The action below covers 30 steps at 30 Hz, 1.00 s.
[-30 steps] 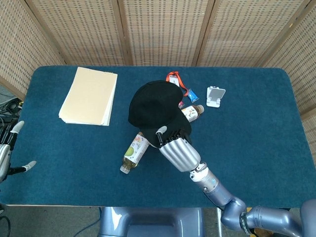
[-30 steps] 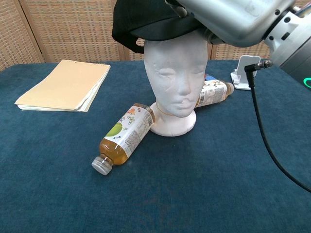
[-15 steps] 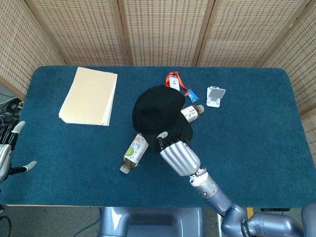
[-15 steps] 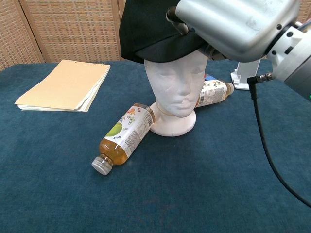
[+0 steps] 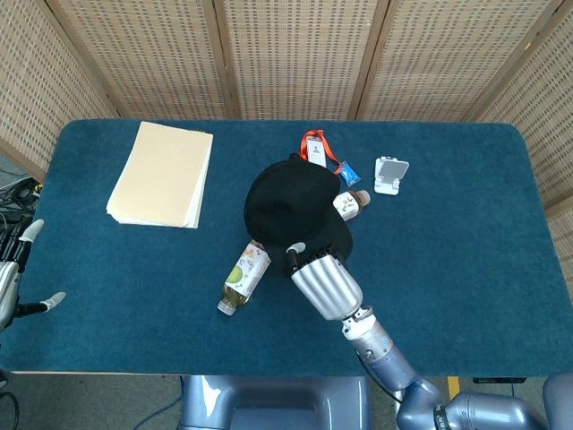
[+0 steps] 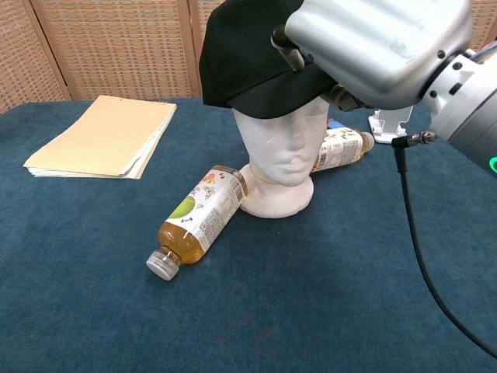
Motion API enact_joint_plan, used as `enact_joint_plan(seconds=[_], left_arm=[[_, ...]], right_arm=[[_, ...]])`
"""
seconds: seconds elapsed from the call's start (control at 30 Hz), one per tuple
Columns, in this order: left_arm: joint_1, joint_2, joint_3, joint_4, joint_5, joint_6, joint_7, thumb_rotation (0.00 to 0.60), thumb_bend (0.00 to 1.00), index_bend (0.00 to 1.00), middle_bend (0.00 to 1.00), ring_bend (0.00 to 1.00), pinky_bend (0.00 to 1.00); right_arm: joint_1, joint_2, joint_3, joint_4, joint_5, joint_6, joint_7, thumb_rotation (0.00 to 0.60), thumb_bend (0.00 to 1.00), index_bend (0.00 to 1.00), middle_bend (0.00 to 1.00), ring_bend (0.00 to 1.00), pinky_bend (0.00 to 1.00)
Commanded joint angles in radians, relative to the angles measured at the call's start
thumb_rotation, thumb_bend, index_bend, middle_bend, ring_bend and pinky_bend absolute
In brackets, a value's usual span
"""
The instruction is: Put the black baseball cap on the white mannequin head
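The black baseball cap sits low over the top of the white mannequin head, its brim shading the forehead. My right hand grips the cap's brim from the front right. From above, the cap hides the mannequin head, and my right hand holds its near edge. My left hand hangs at the table's left edge, open and empty.
A juice bottle lies on its side against the mannequin's base, and a second bottle lies behind it. A stack of tan folders is at the back left. A white phone stand and an orange-strapped tag lie behind.
My right hand has drawn the cap rightward and down over the mannequin's crown. The brim now covers the forehead. The left hand has not moved.
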Motion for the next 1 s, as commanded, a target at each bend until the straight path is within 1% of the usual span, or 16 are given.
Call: enact_joint_plan(seconds=[0.03,0.2,0.27,0.3,0.37,0.43,0.53,0.6,0.8,1.0], left_arm=[[0.000,0.000,0.001,0.000,0.002,0.000,0.000,0.600,0.00,0.00,0.00,0.00,0.00],[-0.001,-0.003,0.002,-0.001,0.003,0.000,0.008,0.600,0.00,0.00,0.00,0.00,0.00],[-0.001,-0.004,0.003,-0.002,0.003,0.000,0.013,0.600,0.00,0.00,0.00,0.00,0.00],[-0.001,-0.005,0.003,-0.002,0.002,0.000,0.014,0.600,0.00,0.00,0.00,0.00,0.00],[-0.001,-0.006,0.003,-0.002,0.001,0.000,0.016,0.600,0.00,0.00,0.00,0.00,0.00],[-0.002,-0.007,0.003,-0.003,-0.001,-0.002,0.020,0.600,0.00,0.00,0.00,0.00,0.00],[-0.003,-0.009,0.003,-0.003,-0.002,-0.003,0.024,0.600,0.00,0.00,0.00,0.00,0.00],[-0.003,-0.010,0.003,-0.004,-0.002,-0.003,0.027,0.600,0.00,0.00,0.00,0.00,0.00],[-0.002,-0.011,0.004,-0.007,0.000,0.001,0.030,0.600,0.00,0.00,0.00,0.00,0.00],[-0.002,-0.014,0.007,-0.010,0.002,0.000,0.038,0.600,0.00,0.00,0.00,0.00,0.00]], right_arm=[[-0.006,0.006,0.008,-0.003,0.016,0.001,0.019,0.600,0.84,0.75,1.00,1.00,1.00],[-0.014,0.016,-0.005,0.003,0.020,0.001,0.044,0.600,0.85,0.75,1.00,1.00,1.00],[-0.018,0.016,-0.007,0.004,0.025,0.004,0.058,0.600,0.85,0.73,1.00,1.00,1.00],[-0.019,0.016,-0.008,0.004,0.026,0.005,0.065,0.600,0.84,0.70,1.00,1.00,1.00],[-0.020,0.018,-0.008,0.005,0.024,0.008,0.074,0.600,0.78,0.62,1.00,1.00,1.00],[-0.020,0.026,-0.008,0.004,0.016,0.011,0.085,0.600,0.67,0.48,1.00,1.00,1.00],[-0.018,0.039,-0.011,0.002,-0.001,0.015,0.112,0.600,0.59,0.38,1.00,1.00,1.00],[-0.018,0.047,-0.014,0.002,-0.015,0.020,0.129,0.600,0.56,0.36,1.00,1.00,1.00],[-0.024,0.071,-0.015,-0.011,-0.044,0.038,0.147,0.600,0.56,0.34,1.00,1.00,1.00],[-0.045,0.137,-0.020,-0.061,-0.074,0.059,0.168,0.600,0.54,0.32,1.00,1.00,1.00]])
